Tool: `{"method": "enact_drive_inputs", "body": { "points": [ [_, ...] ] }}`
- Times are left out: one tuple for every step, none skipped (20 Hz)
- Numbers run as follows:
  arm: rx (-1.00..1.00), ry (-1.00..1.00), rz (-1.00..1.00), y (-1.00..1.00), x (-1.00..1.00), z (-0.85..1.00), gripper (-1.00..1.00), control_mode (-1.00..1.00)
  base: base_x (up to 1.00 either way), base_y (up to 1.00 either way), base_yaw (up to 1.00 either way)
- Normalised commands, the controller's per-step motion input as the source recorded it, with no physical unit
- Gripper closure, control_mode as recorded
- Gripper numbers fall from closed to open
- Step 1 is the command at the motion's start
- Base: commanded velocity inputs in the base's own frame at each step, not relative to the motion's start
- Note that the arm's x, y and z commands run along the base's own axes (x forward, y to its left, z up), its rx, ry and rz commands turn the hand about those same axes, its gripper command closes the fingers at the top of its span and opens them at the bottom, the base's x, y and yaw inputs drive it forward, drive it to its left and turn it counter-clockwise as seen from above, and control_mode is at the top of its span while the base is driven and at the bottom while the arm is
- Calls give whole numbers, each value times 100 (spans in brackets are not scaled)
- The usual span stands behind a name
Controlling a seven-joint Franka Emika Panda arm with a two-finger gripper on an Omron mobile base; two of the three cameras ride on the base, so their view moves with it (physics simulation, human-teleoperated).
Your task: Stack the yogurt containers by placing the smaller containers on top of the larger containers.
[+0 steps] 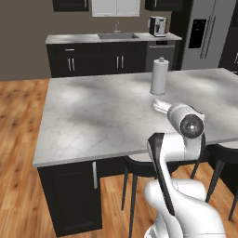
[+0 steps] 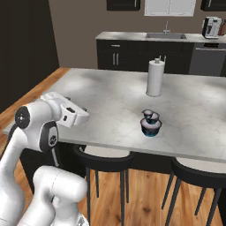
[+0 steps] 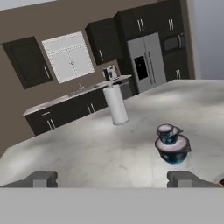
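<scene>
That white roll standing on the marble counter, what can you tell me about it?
The paper towel roll is a tall white cylinder standing upright on a holder, whose small knob pokes out of the top. It looks like soft paper, full and unused. It sits on the pale marble island counter, toward the far side, with nothing else touching it. The stacked yogurt tubs sit apart from it, nearer the front edge. The gripper is well away from it, jaws open.
</scene>
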Motion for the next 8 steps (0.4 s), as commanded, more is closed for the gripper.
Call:
{"method": "enact_drive_inputs", "body": {
  "points": [
    [0, 6, 3, 44, -95, 69, -100, -100, 0, 0, 0],
    [0, 7, 3, 41, -94, 71, -100, -100, 0, 0, 0],
    [0, 9, 3, 41, -94, 75, -100, -100, 0, 0, 0],
    [0, 11, 2, 39, -95, 75, -100, -100, 0, 0, 0],
    [0, 12, 2, 39, -89, 67, -100, -100, 0, 0, 0],
    [0, 13, 2, 37, -96, 62, -100, -100, 0, 0, 0],
    [0, 12, 3, 34, -100, 51, -100, -100, 0, 0, 0],
    [0, 7, 4, 32, -100, 35, -100, -100, 0, 0, 0]
  ]
}}
